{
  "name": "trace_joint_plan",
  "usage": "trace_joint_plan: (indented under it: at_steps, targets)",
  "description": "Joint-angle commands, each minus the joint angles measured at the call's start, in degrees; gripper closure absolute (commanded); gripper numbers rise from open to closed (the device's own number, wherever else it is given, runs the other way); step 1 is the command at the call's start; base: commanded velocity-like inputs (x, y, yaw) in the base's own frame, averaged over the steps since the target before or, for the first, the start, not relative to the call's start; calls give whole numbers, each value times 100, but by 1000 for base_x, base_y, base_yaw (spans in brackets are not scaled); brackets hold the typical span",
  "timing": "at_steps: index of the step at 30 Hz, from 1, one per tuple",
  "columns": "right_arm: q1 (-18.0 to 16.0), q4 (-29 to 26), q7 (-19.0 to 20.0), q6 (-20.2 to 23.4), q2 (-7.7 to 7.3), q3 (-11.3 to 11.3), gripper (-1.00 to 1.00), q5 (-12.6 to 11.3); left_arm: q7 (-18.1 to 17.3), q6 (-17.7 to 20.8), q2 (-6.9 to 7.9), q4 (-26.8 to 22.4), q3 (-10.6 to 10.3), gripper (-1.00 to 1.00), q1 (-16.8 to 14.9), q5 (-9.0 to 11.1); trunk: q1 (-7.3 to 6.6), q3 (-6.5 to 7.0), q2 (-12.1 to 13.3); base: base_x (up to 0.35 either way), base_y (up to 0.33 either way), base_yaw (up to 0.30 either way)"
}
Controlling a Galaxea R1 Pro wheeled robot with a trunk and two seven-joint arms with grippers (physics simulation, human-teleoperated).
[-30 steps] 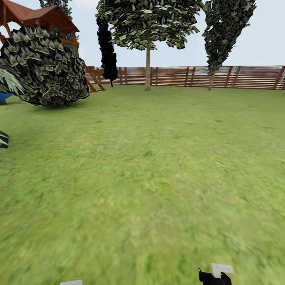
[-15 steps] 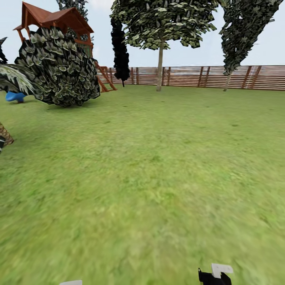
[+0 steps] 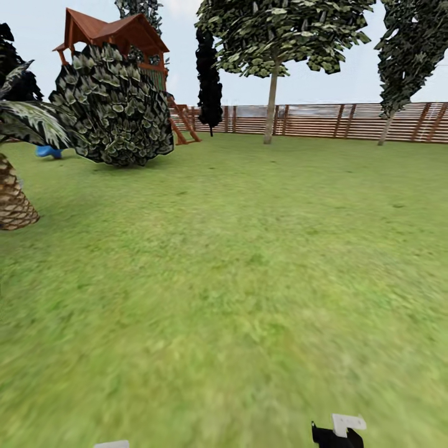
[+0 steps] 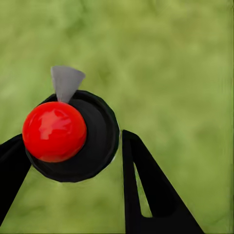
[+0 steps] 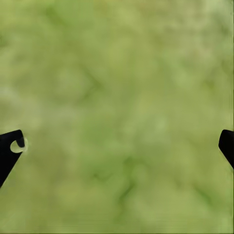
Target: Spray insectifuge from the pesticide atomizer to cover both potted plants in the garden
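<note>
1. Left gripper (image 4: 73, 156): two black fingers closed against the sides of a dark round-bodied pesticide atomizer (image 4: 85, 141) with a glossy red ball top and a small grey pointed nozzle. The bottle is seen from above in the left wrist view, held over blurred grass; its contents cannot be seen.
2. Right gripper (image 5: 117, 146): black fingertips at the two opposite edges of the right wrist view, spread wide, nothing between them, only grass below. In the head view its white-tipped black end shows at the lower edge.
3. Green grass lawn (image 3: 249, 280): fills most of the head view, bare in the middle.
4. Big round dark bush with pale-edged leaves (image 3: 112, 115): far left of the lawn.
5. Wooden play tower with a red-brown roof (image 3: 115, 34): behind the bush, with a slanting ladder beside it.
6. Scaly brown palm trunk (image 3: 14, 199): at the left edge, fronds above it.
7. Blue object (image 3: 48, 151): on the grass beyond the palm (too small to tell what).
8. Slatted red-brown wooden fence (image 3: 336, 120): along the far side.
9. Tall trees (image 3: 274, 37): several, standing before the fence.
10. Writing or labels: none readable.
</note>
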Motion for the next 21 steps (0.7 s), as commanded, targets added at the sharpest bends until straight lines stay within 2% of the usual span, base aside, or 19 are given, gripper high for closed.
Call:
trace_joint_plan:
  at_steps: [1, 12, 18, 21]
  targets:
    - [-1, 2, -8, -15, 0, 48, -100, -56, 17, -21, -1, 7, 36, 100, -5, -60, 2, -5, -2, 316, -144, 175]
    - [-1, 2, -3, -15, -1, 48, -100, -58, 15, -25, -6, 7, 36, 100, -7, -58, 2, -5, -2, 315, -142, 185]
    - [1, 2, -7, -15, -6, 48, -100, -62, 15, -29, -18, -32, 38, 100, -7, -48, 2, -5, -2, 156, -29, 214]
    - [0, 2, -8, -15, -8, 48, -100, -63, 15, -22, -19, -36, 36, 100, -7, 128, 2, -5, -2, 313, -1, 215]
